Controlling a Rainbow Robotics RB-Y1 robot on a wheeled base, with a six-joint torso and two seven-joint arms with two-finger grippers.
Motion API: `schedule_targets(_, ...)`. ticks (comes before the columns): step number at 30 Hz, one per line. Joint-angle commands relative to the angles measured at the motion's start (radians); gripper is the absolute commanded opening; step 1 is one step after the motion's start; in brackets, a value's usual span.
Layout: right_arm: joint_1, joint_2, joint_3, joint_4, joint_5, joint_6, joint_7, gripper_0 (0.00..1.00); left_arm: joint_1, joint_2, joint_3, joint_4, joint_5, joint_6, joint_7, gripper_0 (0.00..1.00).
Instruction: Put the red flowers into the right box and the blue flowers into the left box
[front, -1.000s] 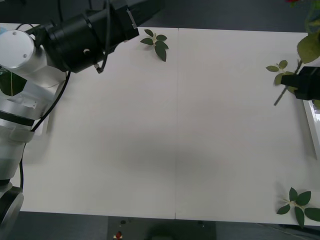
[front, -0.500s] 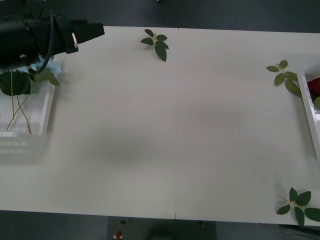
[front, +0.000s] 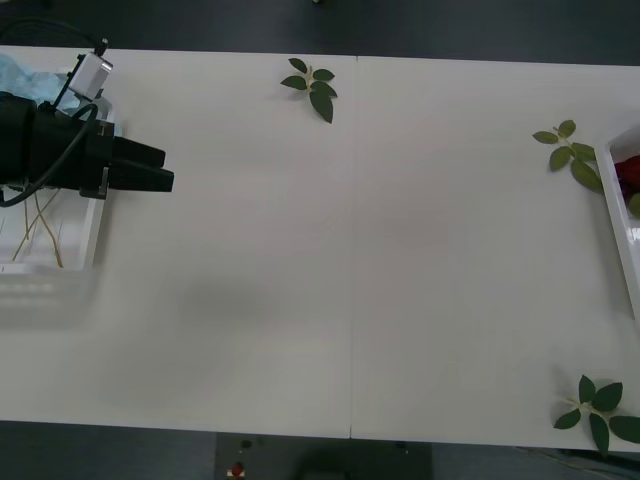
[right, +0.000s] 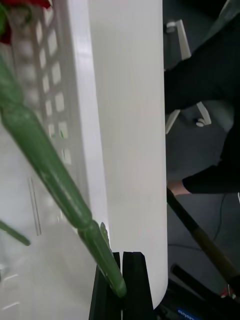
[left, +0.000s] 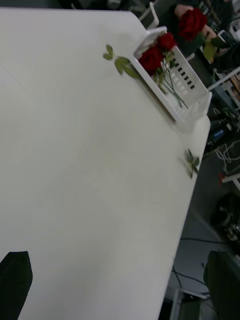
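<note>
A green plastic stem of the red flowers (right: 47, 165) is seen pinched between the closed black fingers of the right gripper (right: 122, 280), held over the right box (right: 80, 125), a white tray with a slotted base at the table's 3 o'clock edge. The stem looks stiff, thin and light, with a jointed, slightly glossy surface (a hold low on the stem, as here, is judged safer than one on the soft bloom, which would crush). Two more red blooms lie in that tray with their stems along its base, and a third is seen raised just beyond it.

At 9 o'clock, the left gripper (front: 150, 170) is held above the white table (front: 350, 250) beside the left box (front: 92, 225), its black fingers spread at the corners of the wrist view and empty. Pale heads of the blue flowers (front: 25, 75) and thin yellowish stems are lodged in that ribbed tray. Loose leaf sprigs (front: 312, 85) are scattered at 12, 2 and 5 o'clock.
</note>
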Motion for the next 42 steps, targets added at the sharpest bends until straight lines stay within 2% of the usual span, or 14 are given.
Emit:
schedule_targets(1,-0.025,0.072,-0.011,0.097,0.034,-0.016,0.050,0.00,-0.021,-0.004,-0.001,0.000,-0.002,0.075,-0.030,1.00)
schedule_targets(4,-0.028,0.116,-0.011,0.116,0.075,-0.035,0.050,0.00,-0.021,-0.010,-0.001,-0.014,-0.028,0.087,-0.136,1.00)
schedule_targets(5,-0.028,0.124,-0.011,0.120,0.083,-0.049,0.047,0.15,-0.021,-0.014,-0.001,-0.019,-0.041,0.087,-0.182,1.00)
schedule_targets(6,-0.028,0.127,-0.011,0.120,0.083,-0.059,0.046,0.35,-0.021,-0.016,-0.002,-0.022,-0.045,0.087,-0.205,1.00)
schedule_targets(7,-0.028,0.135,-0.011,0.122,0.080,-0.088,0.044,0.84,-0.021,-0.022,-0.002,-0.030,-0.057,0.086,-0.254,1.00)
schedule_targets(8,-0.028,0.138,-0.011,0.125,0.077,-0.105,0.044,1.00,-0.021,-0.030,-0.001,-0.040,-0.070,0.087,-0.310,1.00)
schedule_targets(12,-0.029,0.142,-0.011,0.137,0.072,-0.130,0.041,1.00,-0.021,-0.056,-0.002,-0.069,-0.107,0.070,-0.534,1.00)
schedule_targets(20,-0.029,0.136,-0.011,0.139,0.026,-0.136,0.050,1.00,-0.018,-0.085,-0.061,-0.071,-0.142,0.053,-0.534,1.00)
schedule_targets(23,-0.031,0.083,-0.012,0.079,-0.046,-0.115,0.064,1.00,-0.018,-0.085,-0.107,-0.073,-0.156,0.032,-0.534,1.00)
schedule_targets(27,-0.054,-0.029,-0.046,-0.071,-0.158,0.031,0.081,1.00,-0.016,-0.080,-0.176,-0.073,-0.169,-0.017,-0.534,1.00)
schedule_targets(30,-0.060,-0.082,-0.176,-0.160,-0.239,0.235,0.096,1.00,-0.016,-0.079,-0.225,-0.074,-0.169,-0.059,-0.534,1.00)
schedule_targets(36,-0.060,-0.057,-0.514,-0.214,-0.327,0.611,0.213,1.00,-0.029,-0.034,-0.291,-0.077,-0.142,-0.102,-0.534,1.00)
schedule_targets(39,-0.060,-0.037,-0.583,-0.275,-0.365,0.695,0.309,1.00,-0.036,0.013,-0.343,-0.077,-0.091,-0.122,-0.534,1.00)
schedule_targets(42,-0.060,-0.010,-0.586,-0.349,-0.447,0.726,0.556,1.00,-0.052,0.110,-0.450,-0.083,0.008,-0.207,-0.534,1.00)
